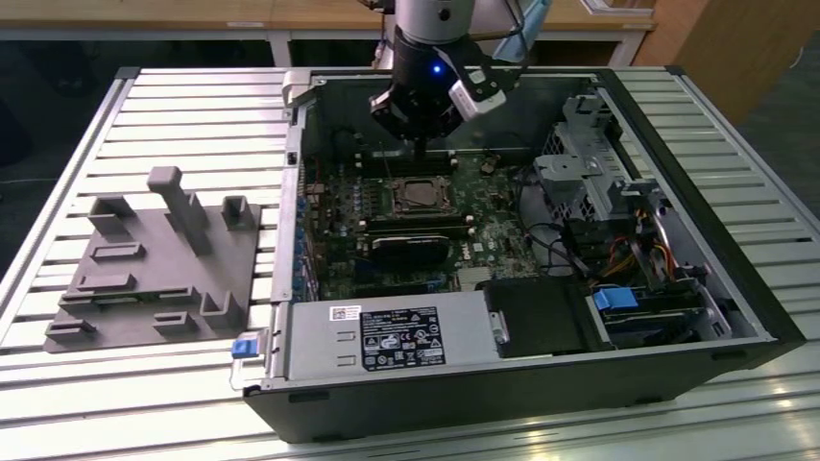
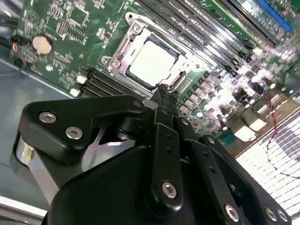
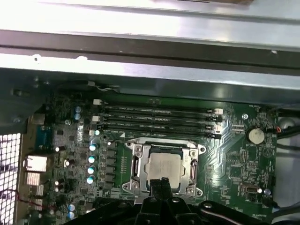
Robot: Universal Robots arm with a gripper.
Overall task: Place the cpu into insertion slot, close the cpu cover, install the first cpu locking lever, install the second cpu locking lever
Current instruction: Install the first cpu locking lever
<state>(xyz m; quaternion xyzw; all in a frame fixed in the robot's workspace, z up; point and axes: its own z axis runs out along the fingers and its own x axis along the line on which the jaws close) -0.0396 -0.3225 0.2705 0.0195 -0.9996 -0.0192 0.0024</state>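
Silvery cpu (image 3: 164, 165), closed jaws just beside

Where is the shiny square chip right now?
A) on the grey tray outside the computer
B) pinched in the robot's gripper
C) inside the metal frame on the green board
C: the chip lies flat inside the metal frame on the green board, with the gripper close beside it.
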